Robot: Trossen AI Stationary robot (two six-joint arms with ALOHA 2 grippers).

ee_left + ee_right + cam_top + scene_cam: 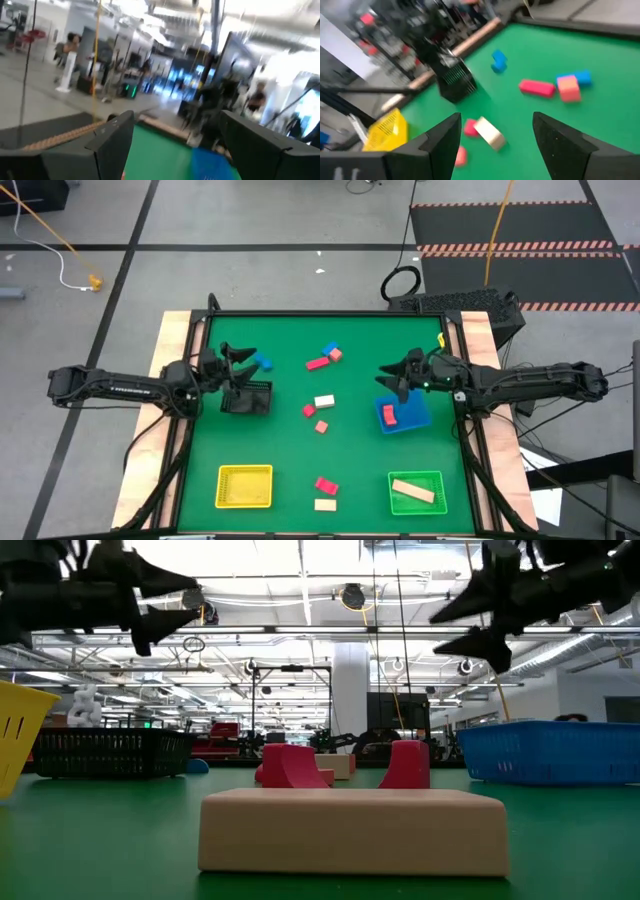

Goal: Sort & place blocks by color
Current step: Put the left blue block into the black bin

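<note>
Small blocks lie scattered on the green table. A red bar [318, 363], a blue block [331, 349] and a salmon one [337, 355] lie toward the far side. A cream block [324, 401], a red one [309, 410] and a salmon one [321, 426] lie mid-table. Another blue block [263, 363] lies beside the black tray [247, 397]. My left gripper [240, 364] hangs open and empty over the black tray's far edge. My right gripper [395, 378] hangs open and empty over the far left corner of the blue tray [410, 420], which holds a red block [389, 415].
A yellow tray [245, 486] stands near left, and a green tray [416, 491] near right holds a cream bar [412, 491]. A red block [326, 485] and a cream block [324, 504] lie between them at the near edge. Bare green surface shows around the middle blocks.
</note>
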